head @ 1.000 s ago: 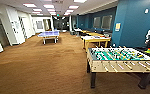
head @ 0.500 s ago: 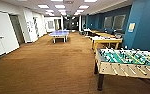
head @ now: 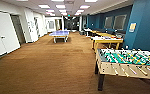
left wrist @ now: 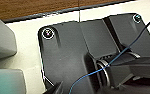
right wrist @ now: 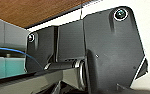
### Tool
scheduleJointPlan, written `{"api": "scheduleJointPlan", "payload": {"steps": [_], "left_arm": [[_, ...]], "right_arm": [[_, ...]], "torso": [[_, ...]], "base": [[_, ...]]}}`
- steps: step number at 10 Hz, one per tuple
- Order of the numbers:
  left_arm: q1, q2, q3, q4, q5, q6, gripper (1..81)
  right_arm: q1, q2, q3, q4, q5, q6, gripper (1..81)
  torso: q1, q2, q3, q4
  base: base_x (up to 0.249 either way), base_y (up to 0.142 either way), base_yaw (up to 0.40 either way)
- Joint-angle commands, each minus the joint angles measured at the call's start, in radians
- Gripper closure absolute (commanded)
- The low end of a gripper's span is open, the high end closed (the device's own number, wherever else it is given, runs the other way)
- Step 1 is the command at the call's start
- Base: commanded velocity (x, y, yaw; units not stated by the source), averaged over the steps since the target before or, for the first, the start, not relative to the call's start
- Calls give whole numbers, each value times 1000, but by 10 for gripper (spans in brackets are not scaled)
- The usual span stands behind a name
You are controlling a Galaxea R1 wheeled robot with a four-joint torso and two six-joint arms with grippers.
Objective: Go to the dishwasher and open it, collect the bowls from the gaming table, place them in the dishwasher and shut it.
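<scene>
I look down a long room with brown carpet (head: 48,65). Ahead on the right stands the gaming table (head: 107,39), pale-topped with a yellowish edge and yellow legs, with a few small coloured things on it that are too blurred to name. The dishwasher and the bowls are out of view. Both wrist views look past the robot's own dark plates onto a pale surface and a strip of brown floor.
A green-field foosball table (head: 127,62) stands close at the right. Yellow-topped tables (head: 103,33) line the blue wall (head: 143,27) behind it. A blue ping-pong table (head: 59,33) stands far down the middle. White doors (head: 3,35) run along the left wall.
The whole head view has shifted, so the camera has turned slightly left. The foosball table now sits slightly further to the right.
</scene>
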Motion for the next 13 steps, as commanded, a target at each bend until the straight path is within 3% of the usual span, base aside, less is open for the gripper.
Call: {"api": "scheduleJointPlan", "payload": {"steps": [1,3,13], "left_arm": [[-49,-9,-6,-2,45,-7,10],[-50,-11,-6,-3,45,-9,10],[-62,0,-6,-5,45,-10,10]], "right_arm": [[42,-1,3,-15,-47,-5,10],[42,-1,2,-15,-47,-6,10],[42,5,-3,-15,-47,-5,10]], "torso": [[0,0,0,0],[0,0,0,0],[-1,0,0,0]], "base": [[0,0,-132],[0,-68,-91],[17,0,0]]}}
